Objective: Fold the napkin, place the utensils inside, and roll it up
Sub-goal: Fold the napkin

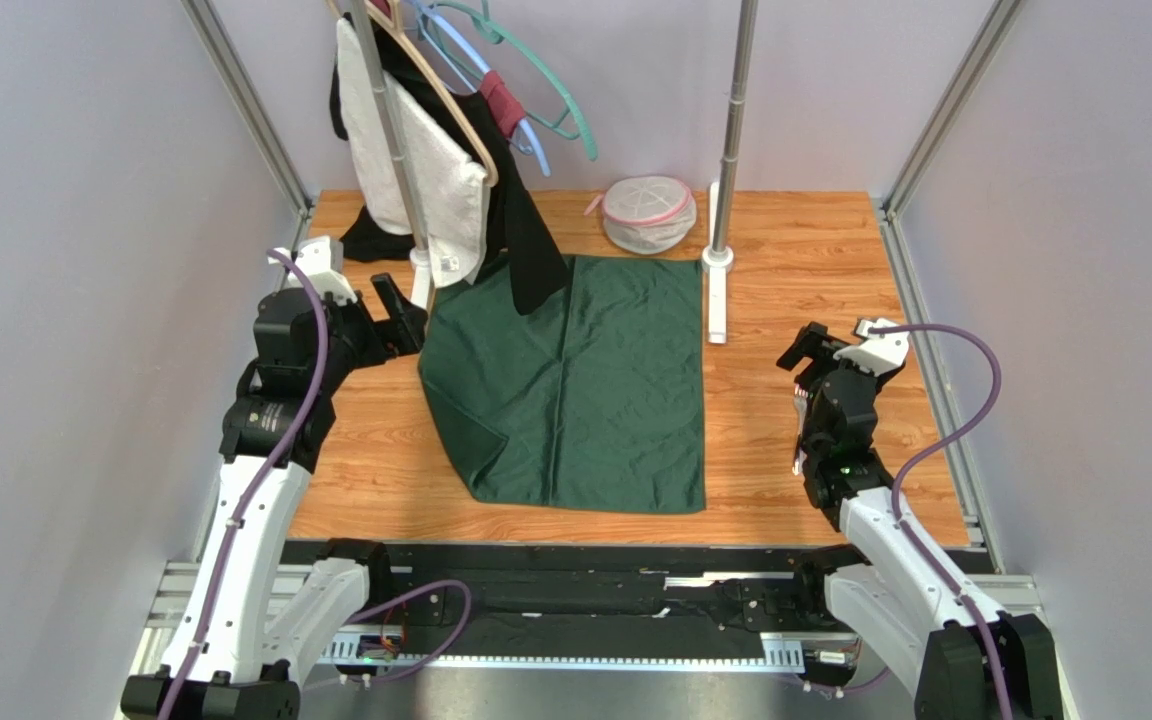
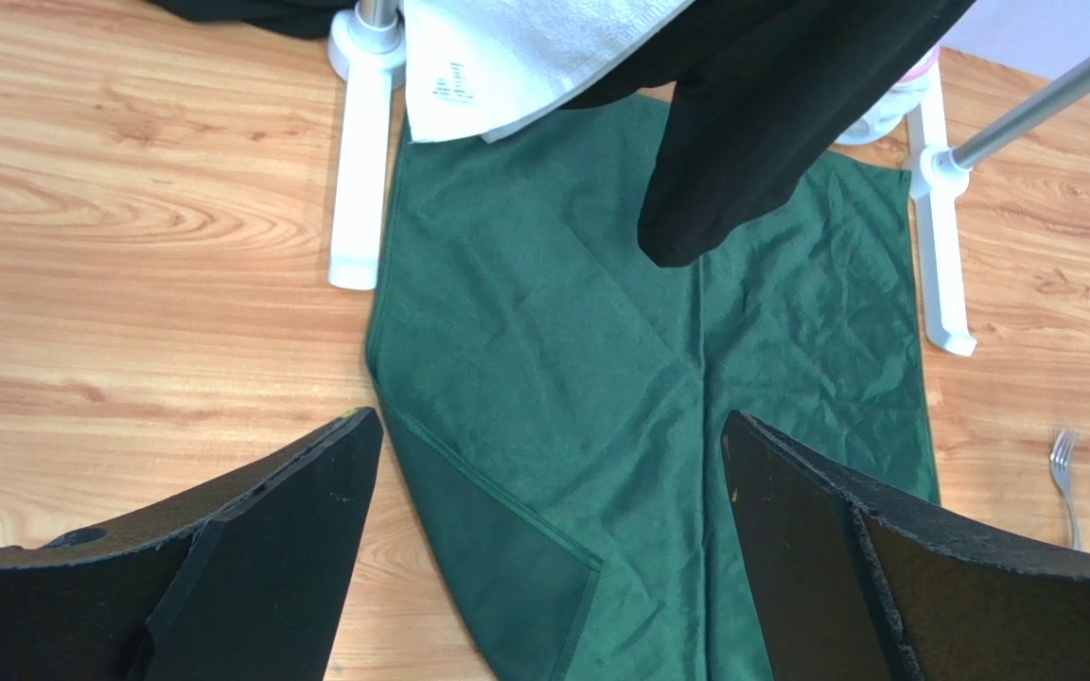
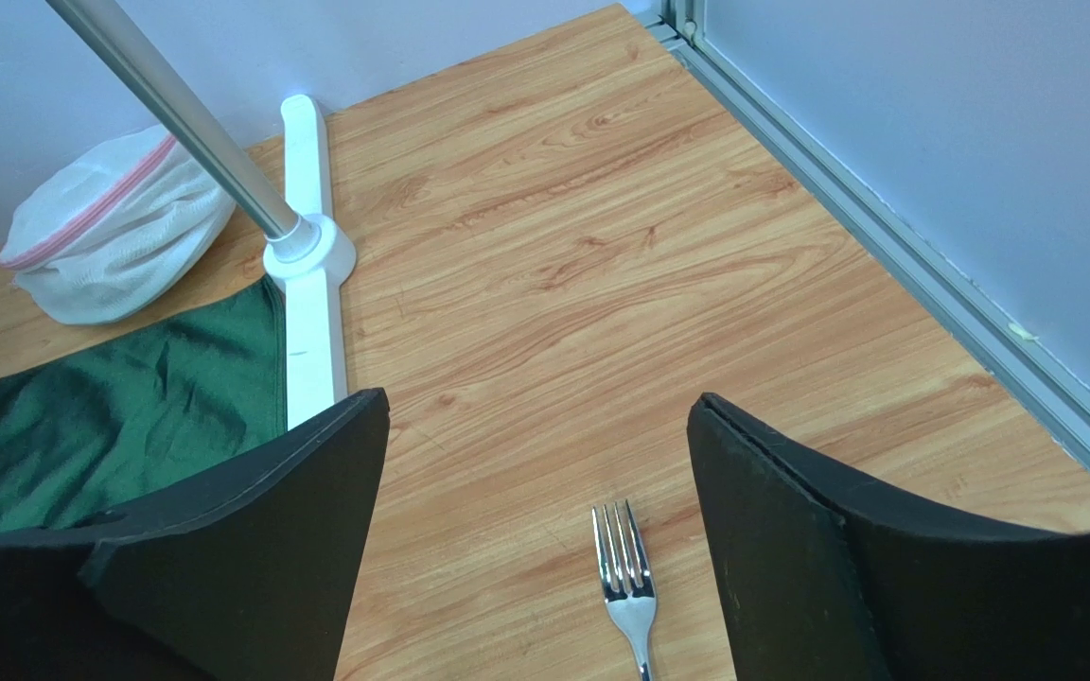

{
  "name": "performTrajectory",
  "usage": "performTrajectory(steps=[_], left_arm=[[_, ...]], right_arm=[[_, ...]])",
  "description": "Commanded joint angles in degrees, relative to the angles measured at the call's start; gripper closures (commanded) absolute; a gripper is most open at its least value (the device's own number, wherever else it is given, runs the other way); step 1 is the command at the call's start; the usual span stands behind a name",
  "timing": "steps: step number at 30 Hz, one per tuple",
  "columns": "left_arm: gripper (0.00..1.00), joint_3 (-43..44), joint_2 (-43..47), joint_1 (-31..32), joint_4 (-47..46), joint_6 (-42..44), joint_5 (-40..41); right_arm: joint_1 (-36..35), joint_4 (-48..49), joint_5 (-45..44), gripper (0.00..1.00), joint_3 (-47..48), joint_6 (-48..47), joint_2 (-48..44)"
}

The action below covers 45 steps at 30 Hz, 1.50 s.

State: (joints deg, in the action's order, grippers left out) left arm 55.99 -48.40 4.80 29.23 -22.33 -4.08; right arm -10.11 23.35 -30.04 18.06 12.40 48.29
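Observation:
The dark green napkin lies spread flat on the wooden table, its near-left corner folded over onto itself. My left gripper hovers at the napkin's left edge, open and empty; in the left wrist view the cloth fills the gap between the fingers. A silver fork lies on bare wood right of the napkin, tines pointing away from me, also seen in the left wrist view as a fork. My right gripper hangs above it, open. The arm partly hides the fork in the top view.
A clothes rack stands over the napkin's far edge on white feet. Its hangers carry a white towel and a black garment that dangles over the napkin. A white mesh bag sits at the back. Walls close both sides.

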Motion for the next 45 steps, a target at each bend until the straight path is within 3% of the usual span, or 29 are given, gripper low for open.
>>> performTrajectory(steps=[1, 8, 10, 13, 14, 22, 26, 30, 35, 45], left_arm=[[0.01, -2.54, 3.31, -0.14, -3.13, 2.90, 0.65], [0.01, -5.89, 3.32, -0.05, -3.57, 4.31, -0.49], [0.05, -5.37, 2.62, 1.08, -2.52, 4.83, 0.55], [0.07, -4.14, 0.68, 10.55, 0.82, 5.45, 10.90], [0.07, -4.22, -0.63, 17.20, 1.43, 5.19, 16.15], [0.25, -6.60, -16.53, 36.15, -1.20, -3.24, 24.63], [0.43, -6.33, -25.05, 37.04, -2.59, -5.01, 25.17], [0.50, -6.42, -30.07, 36.95, -4.10, -5.36, 25.61], [0.51, -5.80, -36.40, 36.95, -5.06, -6.23, 21.75], [0.51, -7.91, -39.49, 36.95, -5.33, -9.13, 21.48]], right_arm=[[0.00, 1.26, -2.13, 0.18, 2.32, 1.31, -0.13], [-0.09, 0.64, -2.21, 0.18, 2.59, 1.66, -0.22], [0.00, 0.55, -2.21, 0.18, 2.50, 1.92, -0.13], [0.00, 0.38, -2.13, 0.18, 2.59, 2.19, 0.31], [0.00, 0.12, -2.21, 0.18, 2.94, 2.27, 0.40], [0.00, -1.47, -2.74, 0.18, 3.20, 2.54, 0.14], [0.00, -1.38, -2.48, 0.18, 3.29, 2.80, 0.66], [0.00, -1.38, -2.39, 0.18, 3.56, 2.80, 1.01], [0.00, -1.12, -2.21, 0.18, 3.64, 2.98, 1.37], [0.09, -1.47, -2.30, 0.18, 3.91, 3.15, 1.98]])
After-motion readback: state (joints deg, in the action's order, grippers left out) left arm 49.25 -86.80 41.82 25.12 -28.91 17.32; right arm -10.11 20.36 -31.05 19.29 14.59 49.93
